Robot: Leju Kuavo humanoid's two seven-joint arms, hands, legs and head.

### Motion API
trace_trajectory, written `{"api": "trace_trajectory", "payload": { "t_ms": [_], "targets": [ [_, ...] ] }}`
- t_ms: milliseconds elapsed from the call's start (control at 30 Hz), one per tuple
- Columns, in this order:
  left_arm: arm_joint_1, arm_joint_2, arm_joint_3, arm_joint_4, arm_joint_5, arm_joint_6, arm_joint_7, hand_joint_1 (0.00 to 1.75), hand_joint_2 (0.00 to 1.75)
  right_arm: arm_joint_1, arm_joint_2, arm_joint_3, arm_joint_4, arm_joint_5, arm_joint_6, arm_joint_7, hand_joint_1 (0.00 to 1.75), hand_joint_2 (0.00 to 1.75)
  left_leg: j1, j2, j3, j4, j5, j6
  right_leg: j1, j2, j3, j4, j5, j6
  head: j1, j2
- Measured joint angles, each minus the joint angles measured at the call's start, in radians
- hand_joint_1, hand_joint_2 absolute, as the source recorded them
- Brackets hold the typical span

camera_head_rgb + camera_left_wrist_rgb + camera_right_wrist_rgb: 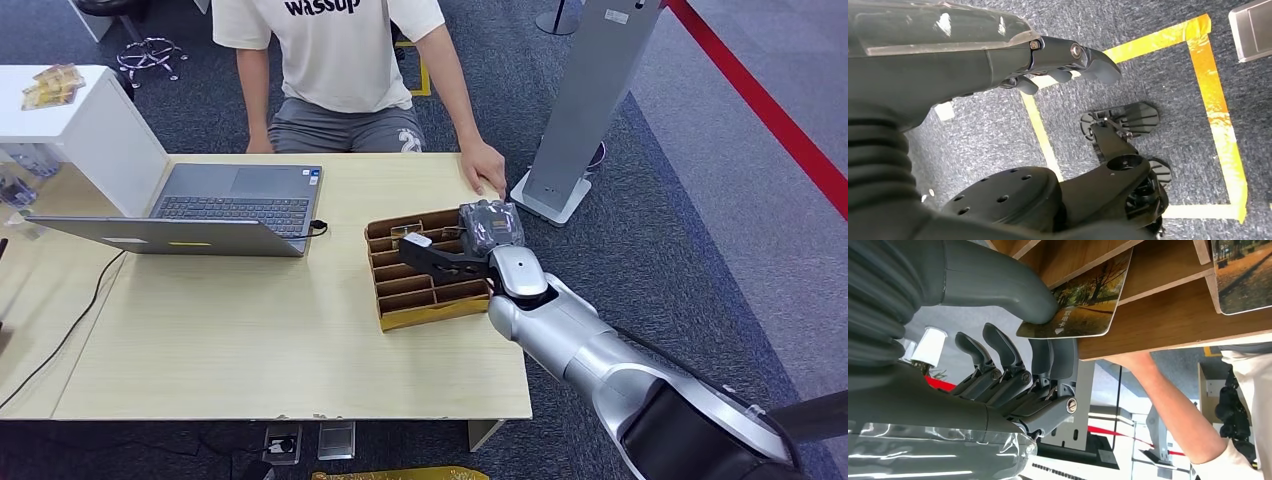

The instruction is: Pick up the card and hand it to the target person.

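A card (pixel 1083 295) printed with autumn trees sticks out of a slot in the wooden card holder (pixel 1173 315). My right hand (pixel 1013 370) pinches its edge, the thumb on one face and fingers (pixel 1058 357) against the other. In the head view my right hand (pixel 470 245) lies over the holder (pixel 425 290) near the table's right edge. The person in a white shirt (pixel 330 50) sits at the far side, one hand (pixel 485 165) resting on the table just beyond the holder. My left hand (pixel 1063 62) hangs over the floor, holding nothing, fingers loosely apart.
An open laptop (pixel 235 200) stands at the table's left with a cable trailing off. A white box (pixel 90 130) sits at the far left. A grey stand (pixel 590 100) rises right of the table. A second card (pixel 1243 275) sits in a neighbouring slot.
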Motion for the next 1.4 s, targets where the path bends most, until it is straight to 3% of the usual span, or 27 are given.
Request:
{"api": "trace_trajectory", "payload": {
  "t_ms": [367, 667, 833, 1067, 1400],
  "targets": [
    [0.015, 0.004, 0.000, 0.000, 0.027, 0.009, 0.001, 0.00, 1.75, 0.000, -0.016, -0.005, -0.075, -0.047, -0.005, 0.041, 1.59, 1.75, 0.000, 0.000, 0.000, 0.000, 0.000, 0.000, 0.000, 0.000, 0.000, 0.000, 0.000, 0.000, 0.000, 0.000],
    [0.042, 0.009, 0.000, 0.000, 0.051, 0.013, -0.014, 0.00, 1.75, 0.022, -0.096, -0.040, -0.398, 0.011, 0.033, 0.180, 1.59, 1.75, 0.000, 0.001, 0.001, 0.000, 0.000, 0.000, 0.000, 0.000, 0.000, 0.000, 0.000, 0.000, 0.000, 0.000],
    [0.050, 0.010, 0.000, 0.000, 0.054, 0.013, -0.018, 0.00, 1.75, 0.049, -0.128, -0.070, -0.574, 0.073, 0.049, 0.202, 1.59, 1.75, 0.000, 0.001, 0.001, 0.000, 0.000, 0.000, 0.000, 0.000, 0.000, 0.000, 0.000, 0.000, 0.000, 0.000],
    [0.042, 0.010, 0.000, 0.000, 0.044, 0.008, -0.008, 0.00, 1.75, 0.080, -0.135, -0.099, -0.672, 0.152, -0.007, 0.100, 1.59, 1.75, 0.000, 0.000, 0.001, 0.000, 0.000, 0.000, 0.000, 0.000, 0.000, 0.000, 0.000, 0.000, -0.001, 0.000],
    [0.022, 0.009, 0.000, 0.000, 0.037, 0.002, 0.001, 0.00, 1.75, 0.082, -0.114, -0.114, -0.528, 0.183, -0.222, -0.051, 1.59, 1.75, 0.000, 0.000, 0.000, 0.000, 0.000, 0.000, 0.000, 0.000, 0.000, 0.000, 0.000, 0.000, 0.000, 0.000]
  ]
}}
